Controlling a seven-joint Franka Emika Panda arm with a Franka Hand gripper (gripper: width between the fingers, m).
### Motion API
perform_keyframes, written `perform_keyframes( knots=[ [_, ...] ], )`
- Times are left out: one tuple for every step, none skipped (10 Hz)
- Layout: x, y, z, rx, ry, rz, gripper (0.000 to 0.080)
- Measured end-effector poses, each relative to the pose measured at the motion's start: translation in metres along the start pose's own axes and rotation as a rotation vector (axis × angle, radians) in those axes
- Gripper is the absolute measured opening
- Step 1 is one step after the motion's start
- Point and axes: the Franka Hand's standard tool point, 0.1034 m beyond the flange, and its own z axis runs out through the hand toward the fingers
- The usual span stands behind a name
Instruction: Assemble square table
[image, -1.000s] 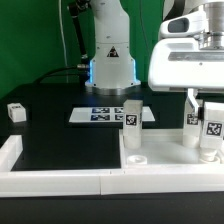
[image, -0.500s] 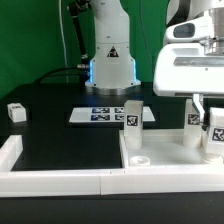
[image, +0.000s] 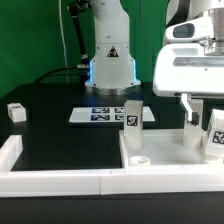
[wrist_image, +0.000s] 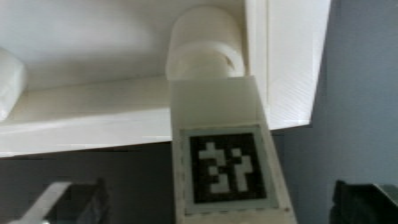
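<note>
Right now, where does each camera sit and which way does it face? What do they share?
Exterior view: off the arm, facing the robot's base across the black table; sees the white square tray-like plastic table top; base and open gripper show.
Wrist view: on the wrist, looking down along the gripper; only its dark fingers show.
Shared: the short white tagged leg, tilted in the table top, between the fingers.
</note>
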Motion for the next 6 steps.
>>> perform_keyframes(
  knots=[
    [0.0, 0.0, 0.0, 0.0, 0.0, 0.0, 0.0642],
    [0.0, 0.0, 0.0, 0.0, 0.0, 0.0, 0.0648],
    [0.0, 0.0, 0.0, 0.0, 0.0, 0.0, 0.0648],
    [0.0, 0.0, 0.0, 0.0, 0.0, 0.0, 0.0649],
    [0.0, 0.0, 0.0, 0.0, 0.0, 0.0, 0.0649],
    [0.0, 0.0, 0.0, 0.0, 0.0, 0.0, 0.0649]
  ],
)
